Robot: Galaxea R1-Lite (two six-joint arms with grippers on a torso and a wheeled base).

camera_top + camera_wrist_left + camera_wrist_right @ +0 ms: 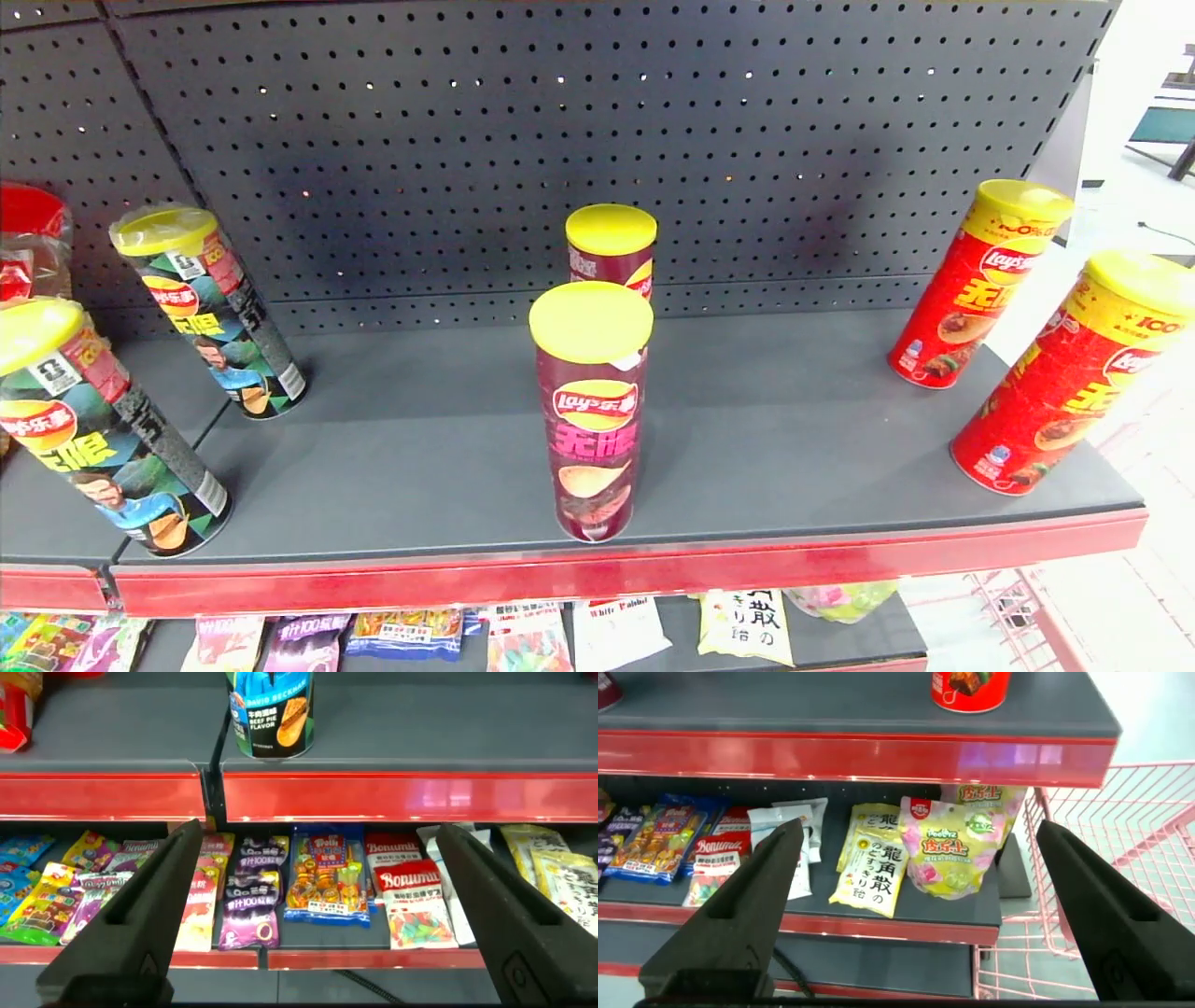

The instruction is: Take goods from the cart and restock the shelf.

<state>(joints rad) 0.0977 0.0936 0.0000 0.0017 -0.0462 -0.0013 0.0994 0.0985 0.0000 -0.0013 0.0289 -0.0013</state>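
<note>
Two maroon chip cans with yellow lids stand mid-shelf, one near the front edge (590, 411) and one behind it (611, 245). Two red cans (980, 280) (1074, 373) stand at the right end and two dark green cans (210, 308) (89, 429) at the left. My left gripper (320, 833) is open and holds nothing, facing the lower shelf's snack bags (322, 877) below a green can's base (273, 714). My right gripper (920, 829) is open and holds nothing too, in front of the lower shelf's right end, under a red can's base (971, 689). The pink wire cart (1120, 859) stands beside it.
The grey shelf (747, 439) has a red front lip and a pegboard back (597, 121), with free room between the can groups. A red-lidded packet (28, 233) sits at the far left. Yellow and green bags (920, 849) lie on the lower shelf.
</note>
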